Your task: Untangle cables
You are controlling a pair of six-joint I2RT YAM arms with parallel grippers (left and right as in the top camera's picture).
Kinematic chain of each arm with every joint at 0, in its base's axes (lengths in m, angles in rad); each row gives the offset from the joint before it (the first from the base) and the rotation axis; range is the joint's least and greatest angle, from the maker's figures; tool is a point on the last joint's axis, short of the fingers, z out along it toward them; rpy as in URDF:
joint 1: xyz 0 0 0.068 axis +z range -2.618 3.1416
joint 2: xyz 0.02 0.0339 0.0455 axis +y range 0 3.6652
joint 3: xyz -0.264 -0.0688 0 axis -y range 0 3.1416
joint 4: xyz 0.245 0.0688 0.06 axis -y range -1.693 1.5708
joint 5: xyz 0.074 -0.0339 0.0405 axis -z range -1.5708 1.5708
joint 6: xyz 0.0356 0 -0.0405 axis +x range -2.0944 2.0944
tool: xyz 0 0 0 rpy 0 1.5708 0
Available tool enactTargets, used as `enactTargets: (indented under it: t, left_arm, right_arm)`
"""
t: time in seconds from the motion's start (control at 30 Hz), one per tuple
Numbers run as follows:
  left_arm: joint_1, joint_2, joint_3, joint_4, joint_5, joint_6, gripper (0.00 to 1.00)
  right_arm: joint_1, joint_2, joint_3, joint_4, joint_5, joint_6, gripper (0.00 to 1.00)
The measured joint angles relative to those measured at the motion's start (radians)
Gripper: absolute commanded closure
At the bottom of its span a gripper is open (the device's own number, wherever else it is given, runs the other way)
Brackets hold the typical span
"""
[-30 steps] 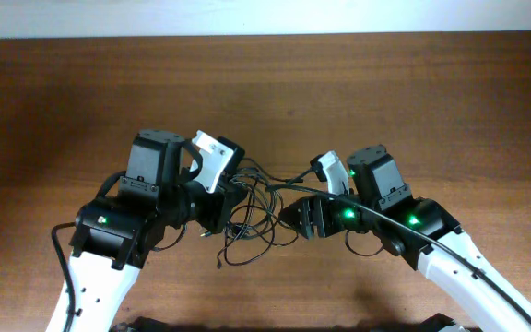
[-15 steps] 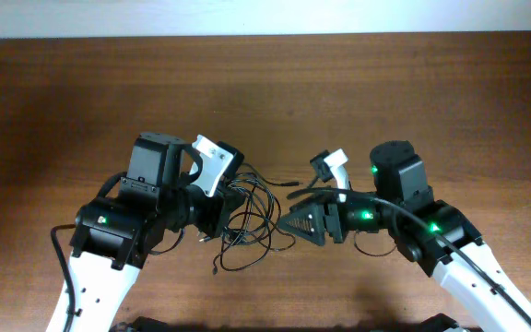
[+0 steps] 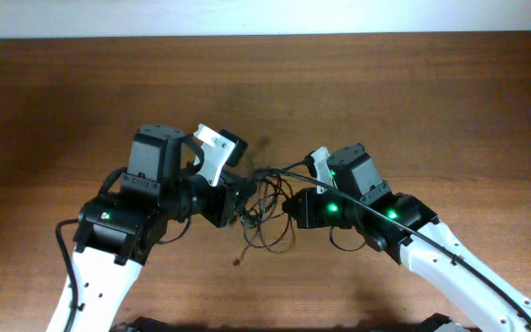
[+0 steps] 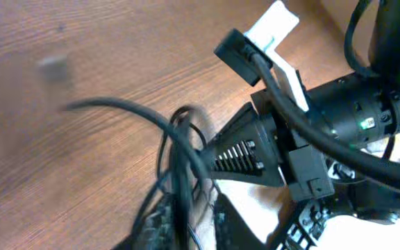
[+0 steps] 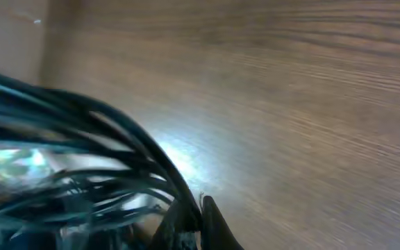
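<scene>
The cables [image 3: 267, 210] are a tangle of thin black loops in the middle of the wooden table, between my two grippers. One loose end with a small plug [image 3: 238, 261] lies toward the front. My left gripper [image 3: 240, 201] is at the tangle's left side. In the left wrist view its jaws [image 4: 186, 226] stand slightly apart with a cable strand [image 4: 179, 160] running between them. My right gripper [image 3: 290, 207] is at the tangle's right side. In the right wrist view it [image 5: 198, 212] is shut on several strands of the cables [image 5: 103, 139], well above the table.
The brown table [image 3: 413, 101] runs back to a pale wall along the top edge. A thicker black wire [image 3: 376, 221] runs along my right arm. Both arm bases fill the front corners.
My right gripper has swung left into the tangle and shut on the cables. The left jaws have parted a little. The loops have bunched up between the grippers.
</scene>
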Motion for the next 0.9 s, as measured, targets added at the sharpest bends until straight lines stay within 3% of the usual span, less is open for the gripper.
enactTargets:
  t: [0.03,0.07,0.13,0.23,0.27,0.3,0.33,0.57,0.6,0.7,0.77,0.9]
  left_arm:
    - [0.000,0.000,0.000,0.001,-0.005,-0.004,0.10]
    - [0.000,0.000,0.000,0.002,-0.006,-0.003,0.01]
    - [0.000,-0.001,0.001,-0.011,-0.042,-0.002,0.01]
    - [0.000,-0.001,0.001,-0.034,-0.097,-0.006,0.01]
    - [0.000,0.000,0.001,-0.037,-0.106,-0.018,0.01]
    - [0.000,0.000,0.001,-0.041,-0.111,-0.034,0.01]
    - [0.000,0.008,0.002,-0.043,-0.112,-0.054,0.01]
    - [0.000,0.232,0.005,-0.055,-0.104,-0.183,0.02]
    - [0.000,0.267,0.005,-0.043,-0.103,-0.198,0.12]
    - [0.000,0.397,0.008,-0.030,-0.100,-0.295,0.22]
    - [0.000,0.503,0.008,-0.018,-0.101,-0.349,0.36]
    - [-0.014,0.646,0.007,0.021,-0.169,-0.388,0.30]
  right_arm:
    - [0.000,0.002,0.000,-0.006,0.020,0.001,0.96]
    - [0.000,0.002,0.000,-0.018,0.045,0.002,0.96]
    - [0.000,0.003,0.000,-0.029,0.073,0.002,0.95]
    - [-0.007,0.001,0.000,-0.033,0.082,-0.009,0.76]
    - [-0.024,-0.007,0.000,-0.038,0.084,-0.016,0.52]
    - [-0.041,-0.016,0.000,-0.053,0.085,-0.018,0.06]
    - [-0.052,-0.019,0.000,-0.089,0.106,-0.016,0.01]
    - [-0.219,-0.024,0.017,-0.325,0.255,-0.025,0.01]
    - [-0.232,-0.024,0.024,-0.330,0.259,-0.024,0.01]
    - [-0.233,-0.024,0.026,-0.333,0.262,-0.025,0.01]
    - [-0.233,-0.024,0.026,-0.336,0.256,-0.025,0.01]
    - [-0.233,-0.024,0.027,-0.357,0.246,-0.025,0.02]
